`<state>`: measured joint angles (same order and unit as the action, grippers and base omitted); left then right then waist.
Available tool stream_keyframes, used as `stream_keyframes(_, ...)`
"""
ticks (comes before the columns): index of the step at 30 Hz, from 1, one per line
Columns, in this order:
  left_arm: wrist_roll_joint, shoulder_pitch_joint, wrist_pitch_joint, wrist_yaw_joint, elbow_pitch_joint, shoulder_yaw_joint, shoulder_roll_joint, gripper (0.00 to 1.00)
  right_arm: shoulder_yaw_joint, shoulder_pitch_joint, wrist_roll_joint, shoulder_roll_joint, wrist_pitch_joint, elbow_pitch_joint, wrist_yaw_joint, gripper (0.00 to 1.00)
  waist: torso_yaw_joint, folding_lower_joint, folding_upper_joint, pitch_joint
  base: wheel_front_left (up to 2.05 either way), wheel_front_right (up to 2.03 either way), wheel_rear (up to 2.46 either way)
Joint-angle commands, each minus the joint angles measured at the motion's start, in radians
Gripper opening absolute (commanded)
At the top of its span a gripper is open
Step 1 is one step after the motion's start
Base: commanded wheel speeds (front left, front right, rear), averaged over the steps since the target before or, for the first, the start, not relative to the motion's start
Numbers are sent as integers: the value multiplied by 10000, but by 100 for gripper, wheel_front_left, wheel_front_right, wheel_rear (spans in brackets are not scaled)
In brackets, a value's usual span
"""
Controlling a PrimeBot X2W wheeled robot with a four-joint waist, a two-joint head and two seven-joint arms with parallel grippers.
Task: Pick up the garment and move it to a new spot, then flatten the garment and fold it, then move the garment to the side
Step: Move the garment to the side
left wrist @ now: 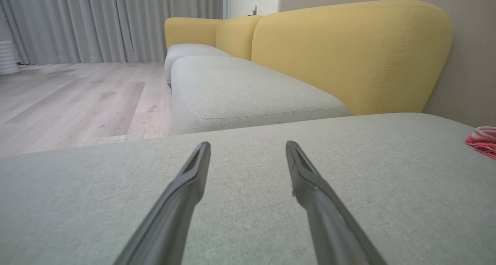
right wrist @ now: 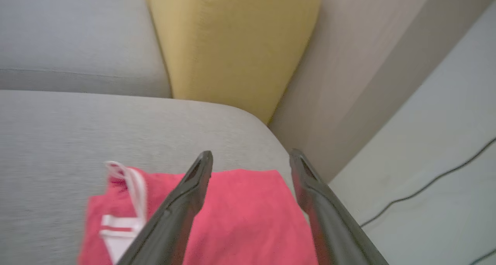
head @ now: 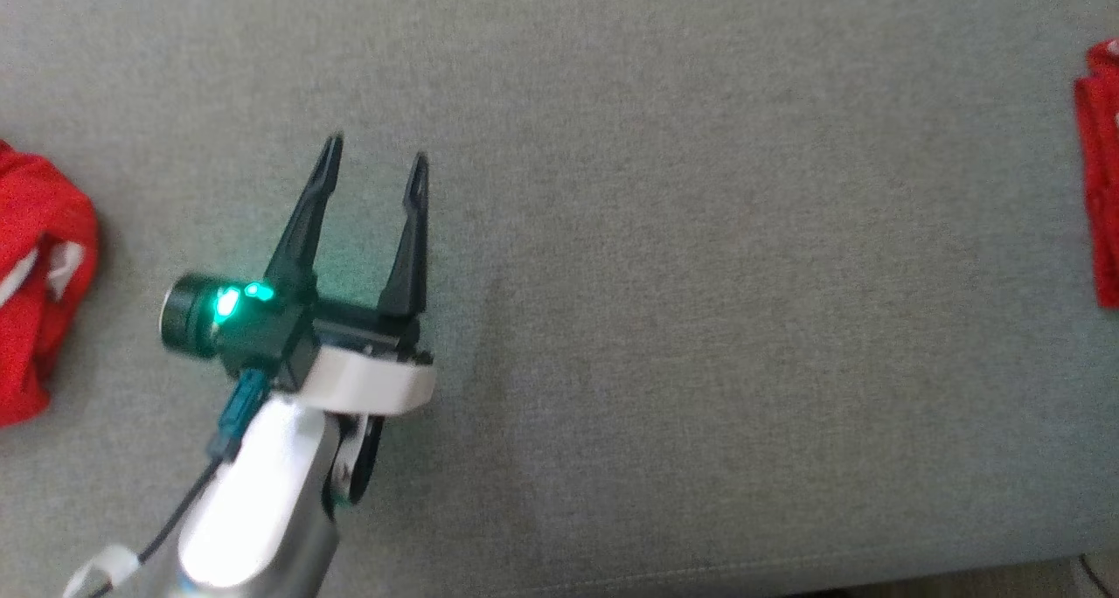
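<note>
Folded red garment (right wrist: 248,218) at the bottom of the right wrist view, white stripes on its left part, close to the rounded corner of the grey cushion (right wrist: 77,133); in the head view, cut off by the right edge. Right gripper (right wrist: 252,154) directly over it, fingers apart, nothing clamped, tips reaching past the far hem; whether brushing the cloth, hard to tell. Left gripper (head: 376,149) at lower left of centre in the head view, likewise spread wide and empty, over bare cushion. Second red garment (head: 35,257), crumpled, against the left edge of the head view, well apart from both grippers. Judged as the last step about done: folded and set to the side. Main danger from here: catching the top layer with a fingertip while pulling away and dragging the fold open, or nudging the pile toward the corner, with only wall (right wrist: 426,141) and a dark cable (right wrist: 426,185) beyond it in the right half of the right wrist view. Little margin there between hem and cushion edge, so best lifted straight off the cloth, not swept toward that corner. Also to watch: yellow backrest (right wrist: 232,44) at top centre of the same view, near enough to meet a wide swing. Plenty of open room otherwise: broad bare grey across the middle of the head view, nothing lying between the two grippers, a free path for the left one toward the crumpled heap.
</note>
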<state>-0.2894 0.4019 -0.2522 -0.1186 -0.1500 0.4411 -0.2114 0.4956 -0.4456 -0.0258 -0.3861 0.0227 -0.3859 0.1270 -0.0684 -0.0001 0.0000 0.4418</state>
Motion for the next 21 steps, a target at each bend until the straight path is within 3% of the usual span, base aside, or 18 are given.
stream_keyframes(1,-108,-353,-80,-117,136,-458,-195,100,-484,549,-56,117,-135,911,37,100,-95,1,0,-629,0,0,0)
stream_keyframes(12,-683,-1763,-90,-515,-664,-1106,-330,100,-3097,2945,283,2743,318,4713,37,100,325,1,0,-2456,0,0,0)
stream_keyframes(21,-1071,-2604,-21,-864,-709,-1703,-670,100,-4708,4106,1186,3305,-29,5048,37,100,718,1,0,-3249,0,0,0)
